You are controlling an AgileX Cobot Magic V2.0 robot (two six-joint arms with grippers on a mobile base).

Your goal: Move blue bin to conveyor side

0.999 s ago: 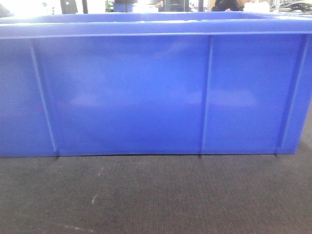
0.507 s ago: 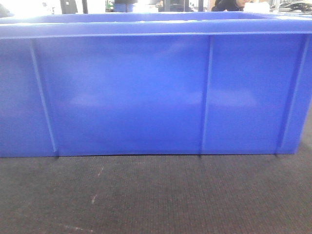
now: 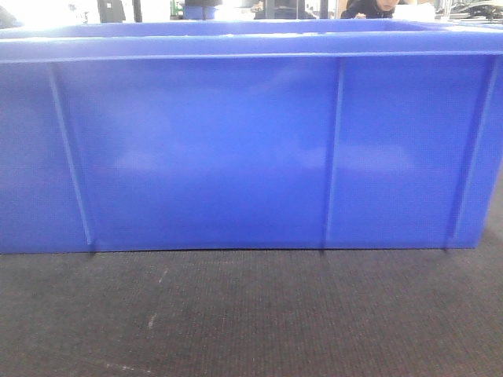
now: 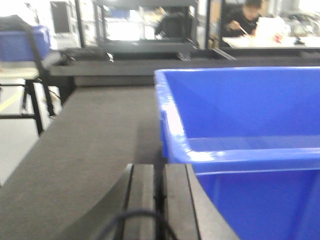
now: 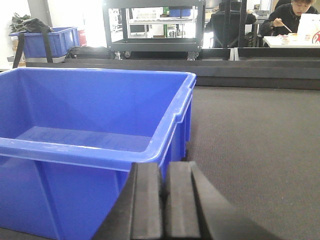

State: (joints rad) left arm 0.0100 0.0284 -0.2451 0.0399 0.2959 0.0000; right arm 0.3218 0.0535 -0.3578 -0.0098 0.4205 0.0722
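I see the empty blue bin [image 3: 236, 149] resting on the dark conveyor belt [image 3: 251, 314]. Left gripper [image 4: 152, 200] and right gripper [image 5: 162, 200] sit by its near corners, jaws closed, empty. It looks light, stiff, slick; I'd push its walls.

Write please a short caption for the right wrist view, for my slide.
Shut right claw at the near corner of the empty blue bin on the dark grey belt.

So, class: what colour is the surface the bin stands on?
Dark grey, finely textured belt under the blue bin; clearest in the front-facing view.
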